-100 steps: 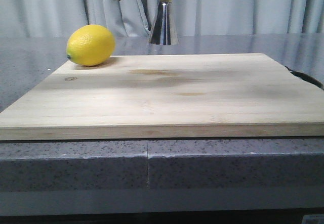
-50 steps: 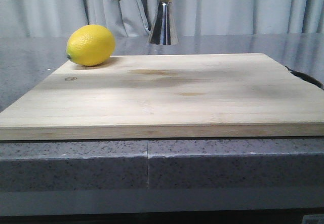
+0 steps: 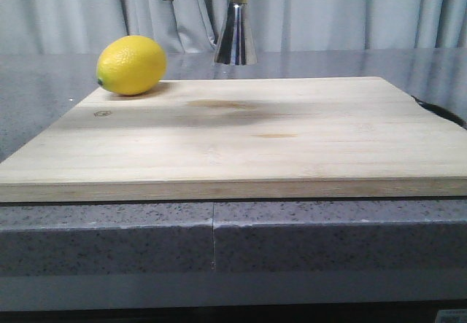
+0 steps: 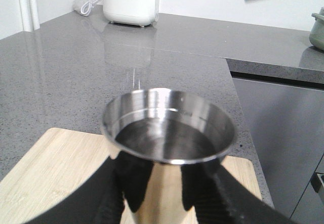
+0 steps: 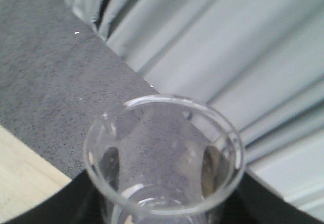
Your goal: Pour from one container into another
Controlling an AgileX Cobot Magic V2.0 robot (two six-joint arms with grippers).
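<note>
While raised over the wooden board (image 3: 241, 130), left gripper (image 4: 162, 196) clamps the shiny steel hourglass jigger (image 4: 169, 133) upright for filling. Right gripper (image 5: 162, 204) grips the small clear glass beaker (image 5: 164, 153), apparently done pouring.

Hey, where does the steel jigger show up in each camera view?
Front view: jigger at top center, held above the cutting board.
Left wrist view: its open cup fills the center, between the left gripper fingers.
Right wrist view: not in it.
Shared landmark: the wooden cutting board.
</note>
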